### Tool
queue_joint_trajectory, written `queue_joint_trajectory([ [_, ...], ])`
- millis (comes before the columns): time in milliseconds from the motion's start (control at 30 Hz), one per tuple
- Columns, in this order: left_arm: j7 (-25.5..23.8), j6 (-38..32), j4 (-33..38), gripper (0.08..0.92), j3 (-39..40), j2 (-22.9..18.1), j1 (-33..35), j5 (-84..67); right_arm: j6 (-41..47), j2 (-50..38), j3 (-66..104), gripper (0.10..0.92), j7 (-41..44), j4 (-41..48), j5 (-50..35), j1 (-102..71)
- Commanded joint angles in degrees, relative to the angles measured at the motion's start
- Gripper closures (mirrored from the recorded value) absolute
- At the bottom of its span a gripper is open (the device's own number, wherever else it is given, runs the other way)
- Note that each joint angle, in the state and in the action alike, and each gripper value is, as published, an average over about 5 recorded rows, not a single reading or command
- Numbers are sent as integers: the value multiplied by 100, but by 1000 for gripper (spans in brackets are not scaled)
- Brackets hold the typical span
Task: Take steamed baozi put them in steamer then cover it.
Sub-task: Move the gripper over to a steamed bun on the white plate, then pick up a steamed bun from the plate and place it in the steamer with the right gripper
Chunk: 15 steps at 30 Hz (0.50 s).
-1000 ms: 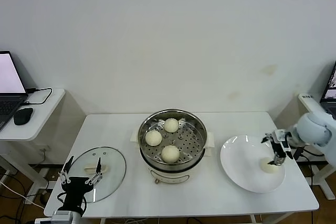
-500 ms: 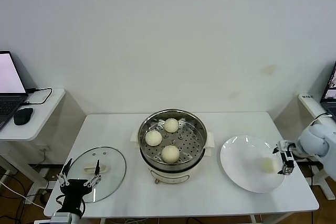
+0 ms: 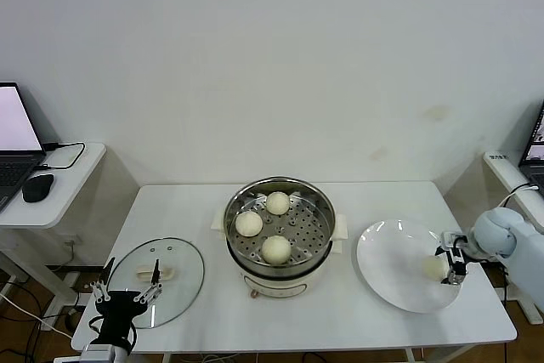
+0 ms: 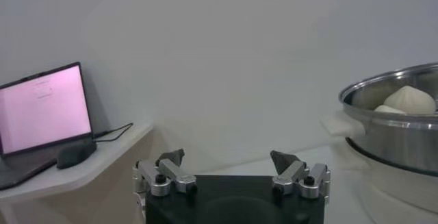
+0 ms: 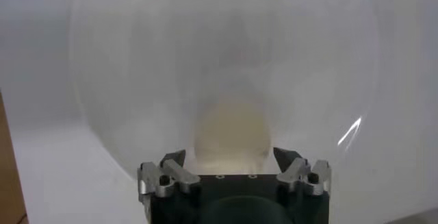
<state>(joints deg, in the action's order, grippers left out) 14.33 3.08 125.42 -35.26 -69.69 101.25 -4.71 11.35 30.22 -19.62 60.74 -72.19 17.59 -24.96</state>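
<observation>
Steel walls of the round steamer [image 3: 279,248] shine at the middle of the white desk [image 3: 212,312], and three smooth cream steamed baozi [image 3: 249,224] rest on its perforated tray. One more bun [image 3: 433,267] lies on the flat white plate [image 3: 382,269] at the right of the frame, near the plate's outer rim. The right claw [image 3: 452,263] stands at this bun with a finger on each side; whether it already grips, I cannot tell. The cover [image 3: 174,282], clear glass with a metal rim and a cream handle, lies flat at lower left, close to the desk edge. The left claw [image 3: 127,293] hangs spread wide over the cover's near rim, holding nothing.
</observation>
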Motion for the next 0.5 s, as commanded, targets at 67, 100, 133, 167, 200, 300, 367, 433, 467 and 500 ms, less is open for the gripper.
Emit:
queue_joint_trajectory([
  [67,3,-3,1,177,8,0,-4,2,38,58,12,384,76,59,10,-27],
  [100,4,-3,4,177,10,-1,-5,3,45,43,10,396,83,45,-11,-16],
  [133,4,-3,9,177,12,-3,-5,4,45,31,5,408,89,32,-30,-1],
  [167,6,-2,14,177,15,-4,-5,6,43,20,-2,415,87,21,-45,17],
  [200,7,-2,20,177,18,-5,-4,9,44,5,-15,418,87,0,-68,51],
  [300,8,0,41,177,22,-2,1,16,69,-76,-95,422,106,-105,-185,233],
  [367,7,1,57,177,19,5,3,17,119,-181,-207,423,126,-229,-326,451],
  [433,7,3,73,177,16,12,3,16,202,-321,-430,423,147,-404,-544,802],
  [467,6,3,79,177,18,13,2,16,241,-386,-549,423,159,-497,-645,981],
  [500,6,3,84,177,21,13,0,17,283,-453,-731,423,167,-599,-776,1228],
])
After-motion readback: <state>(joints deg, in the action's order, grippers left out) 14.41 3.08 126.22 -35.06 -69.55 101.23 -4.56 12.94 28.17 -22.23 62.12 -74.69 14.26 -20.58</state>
